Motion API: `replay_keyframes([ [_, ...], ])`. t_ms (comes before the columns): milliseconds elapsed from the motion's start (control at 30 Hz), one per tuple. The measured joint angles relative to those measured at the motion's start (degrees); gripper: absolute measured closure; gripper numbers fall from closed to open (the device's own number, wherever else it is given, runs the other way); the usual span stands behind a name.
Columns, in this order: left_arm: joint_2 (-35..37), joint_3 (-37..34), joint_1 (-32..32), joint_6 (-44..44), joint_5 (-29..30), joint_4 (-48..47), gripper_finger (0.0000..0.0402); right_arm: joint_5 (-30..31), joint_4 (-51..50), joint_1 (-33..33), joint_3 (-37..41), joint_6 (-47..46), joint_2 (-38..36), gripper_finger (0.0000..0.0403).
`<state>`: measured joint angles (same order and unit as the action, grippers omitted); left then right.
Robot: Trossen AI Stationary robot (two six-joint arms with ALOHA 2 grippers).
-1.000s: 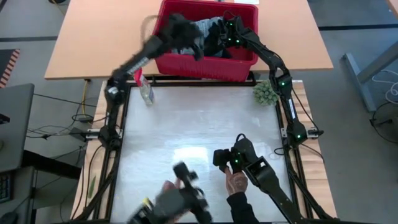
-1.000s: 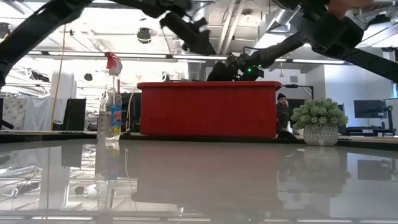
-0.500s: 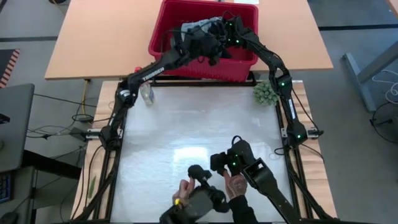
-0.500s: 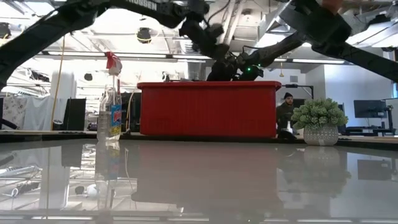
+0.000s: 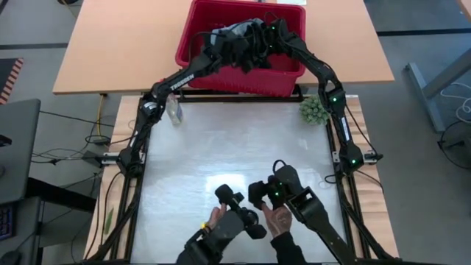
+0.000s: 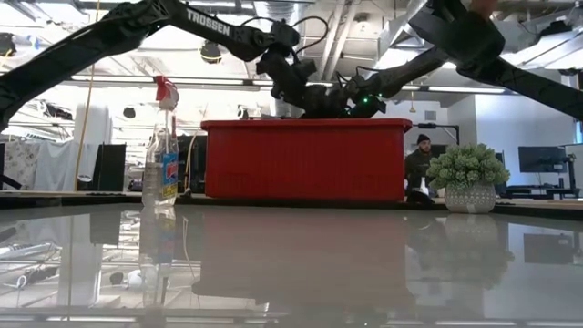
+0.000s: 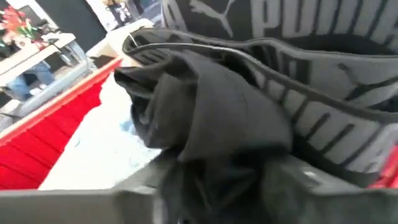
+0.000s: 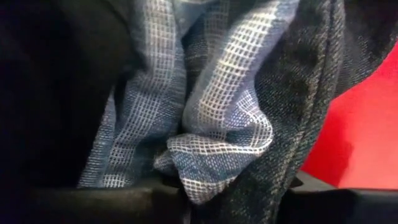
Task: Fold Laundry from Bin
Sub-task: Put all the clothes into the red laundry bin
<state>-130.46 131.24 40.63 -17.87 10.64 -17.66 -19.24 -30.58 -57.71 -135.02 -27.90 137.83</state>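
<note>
The red bin (image 5: 221, 75) (image 6: 305, 159) stands beyond the table's far edge with the laundry heaped inside. Both arms reach into it. My left gripper (image 5: 239, 50) (image 7: 211, 199) comes in from the left and is down at a black garment (image 7: 217, 124) with a grey lettered waistband (image 7: 323, 124). Light blue cloth (image 7: 106, 143) lies beside that garment. My right gripper (image 5: 263, 40) (image 8: 186, 186) comes in from the right and is partly open at a blue-and-white checked garment (image 8: 217, 93), next to dark denim-like cloth (image 8: 298, 93). My right gripper has a bunched fold of the checked garment (image 8: 193, 165) between its two open fingers; how many layers, I cannot tell. It comes slanting down into the bin from the table's right side. The dark denim-like edge lies against the same spot. The cloth stays on the heap in the bin.
A clear spray bottle (image 5: 174, 110) (image 6: 162, 150) stands at the table's far left. A small green plant ball (image 5: 314, 109) (image 6: 467, 173) sits at the far right. A person's hands (image 5: 268, 221) hold black control handles over the near edge. The white table top (image 5: 221, 154) lies between.
My left gripper has come down into the bin, onto the black garment beside my right gripper. The person's handles at the near edge have shifted too.
</note>
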Motion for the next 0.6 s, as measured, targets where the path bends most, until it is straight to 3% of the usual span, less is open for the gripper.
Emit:
replay_keyframes([
  [133,0.07,0.00,0.84,3.55,-1.98,-0.39,0.0349,-0.92,0.61,-0.20,0.00,-1.85,-0.48,0.0225],
  [200,0.07,0.00,1.39,5.68,-1.97,0.56,0.0385,-1.18,0.96,-0.62,0.02,-2.30,-1.09,0.0215],
  [600,0.11,3.78,6.77,17.16,-3.93,2.45,0.0401,1.77,10.03,-0.94,-0.04,-3.53,-4.80,0.0235],
])
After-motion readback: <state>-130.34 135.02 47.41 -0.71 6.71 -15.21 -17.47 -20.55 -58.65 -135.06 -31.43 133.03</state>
